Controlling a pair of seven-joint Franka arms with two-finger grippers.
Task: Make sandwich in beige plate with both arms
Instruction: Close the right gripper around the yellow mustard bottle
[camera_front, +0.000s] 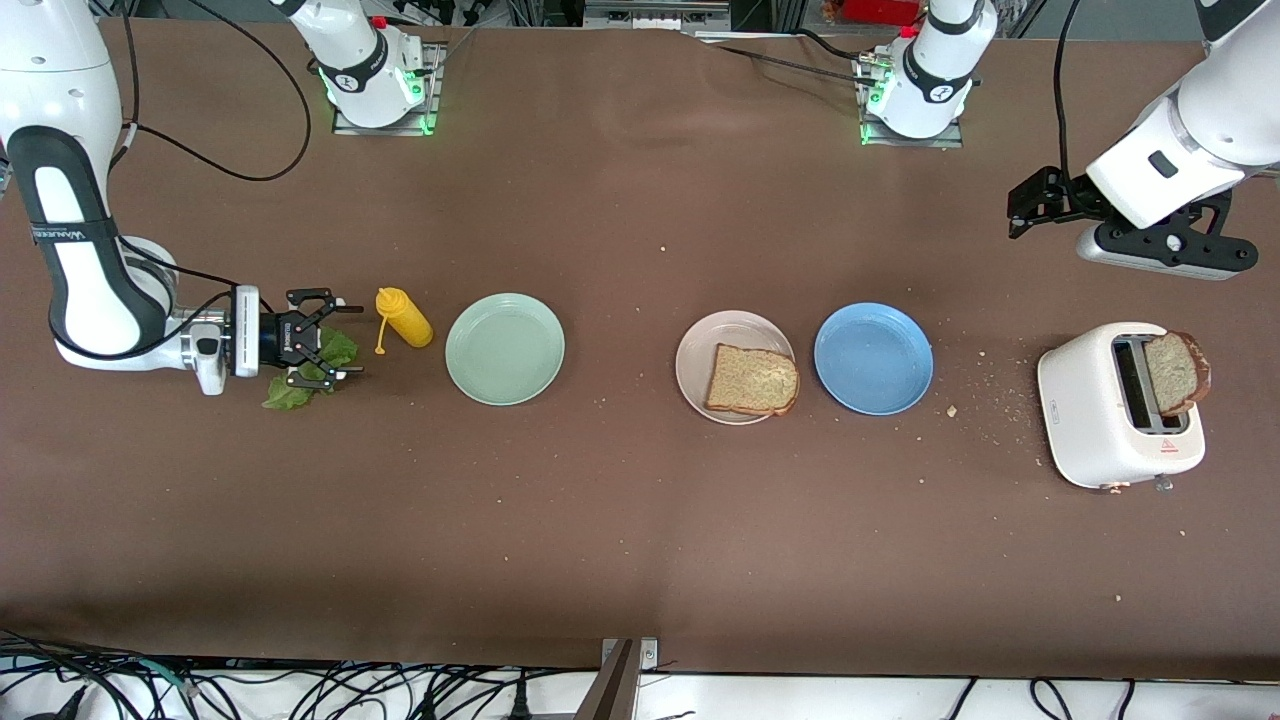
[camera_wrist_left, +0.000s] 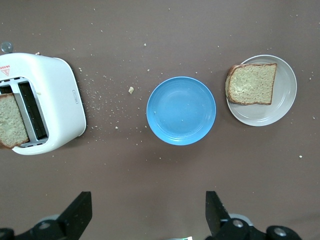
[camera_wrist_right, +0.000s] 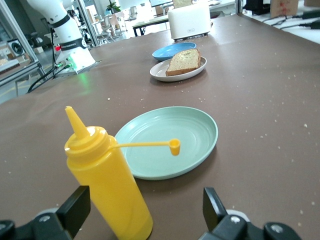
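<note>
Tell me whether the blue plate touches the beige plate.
Apart. The left wrist view shows bare brown table between the blue plate and the beige plate.

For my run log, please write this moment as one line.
right gripper: open over lettuce | left gripper: open, waits above toaster | beige plate: one bread slice | second slice: in toaster

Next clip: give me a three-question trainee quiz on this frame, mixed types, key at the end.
1. True or false: the beige plate already holds a bread slice.
2. The right gripper is at: A) the lettuce leaf B) the toaster C) the blue plate.
3. Fill in: the second slice sticks out of the ____.

Key: 1 true; 2 A; 3 toaster.
</note>
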